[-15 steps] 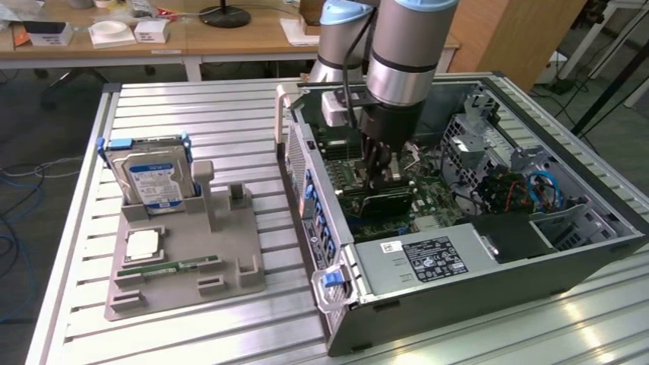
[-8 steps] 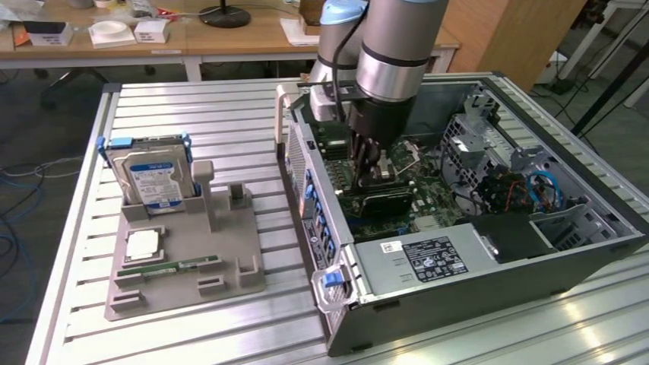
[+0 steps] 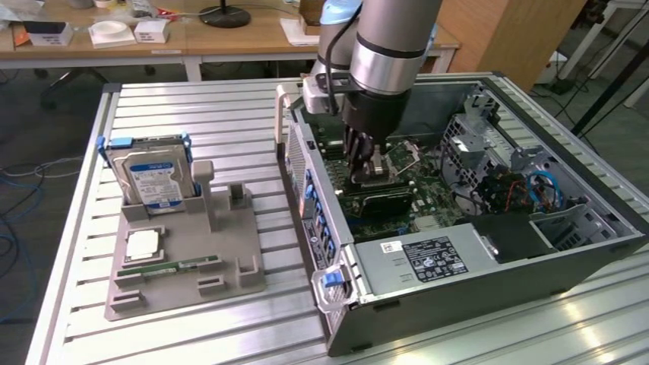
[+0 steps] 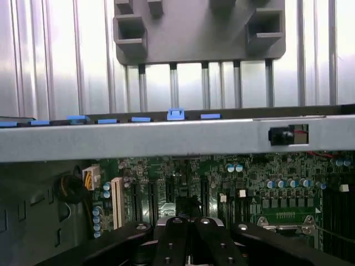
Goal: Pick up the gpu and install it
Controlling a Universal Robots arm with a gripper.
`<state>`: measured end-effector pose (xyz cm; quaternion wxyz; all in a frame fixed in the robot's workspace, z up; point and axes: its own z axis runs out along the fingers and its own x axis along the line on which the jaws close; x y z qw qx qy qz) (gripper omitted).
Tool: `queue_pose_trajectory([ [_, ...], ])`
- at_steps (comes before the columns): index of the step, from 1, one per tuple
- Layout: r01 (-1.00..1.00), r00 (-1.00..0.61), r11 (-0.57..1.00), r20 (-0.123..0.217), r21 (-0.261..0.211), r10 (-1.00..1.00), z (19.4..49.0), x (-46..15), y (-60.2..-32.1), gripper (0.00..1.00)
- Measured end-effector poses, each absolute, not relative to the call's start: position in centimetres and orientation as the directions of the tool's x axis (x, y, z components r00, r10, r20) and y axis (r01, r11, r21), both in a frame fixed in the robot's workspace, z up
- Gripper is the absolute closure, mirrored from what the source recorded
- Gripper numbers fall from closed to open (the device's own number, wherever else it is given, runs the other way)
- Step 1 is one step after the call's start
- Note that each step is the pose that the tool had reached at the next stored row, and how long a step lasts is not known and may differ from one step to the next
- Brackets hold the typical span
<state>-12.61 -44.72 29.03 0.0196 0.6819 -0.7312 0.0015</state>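
Your claw (image 3: 367,173) is down inside the open computer case (image 3: 568,258), fingers closed together over the motherboard (image 3: 400,205), and you can just make out the CPU socket's raised metal bracket at about two o'clock from the fingertips, though whether the claw grips anything, I can't tell. Over at nine o'clock the grey holder (image 3: 178,266) on the ribbed aluminium worktop (image 3: 203,114) carries the hard drive (image 3: 152,179). Wooden desks (image 3: 233,38) stand beyond at twelve.

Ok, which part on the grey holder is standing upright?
The hard drive with the blue-white label, propped at the holder's back; the square chip and green memory stick lie flat.
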Motion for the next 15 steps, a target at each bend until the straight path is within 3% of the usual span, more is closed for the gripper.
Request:
queue_pose_trajectory([
  [15,-0.996,-0.070,0.071,0.032,0.047,-0.997,29.2,-14.6,-44.4,0.89],
])
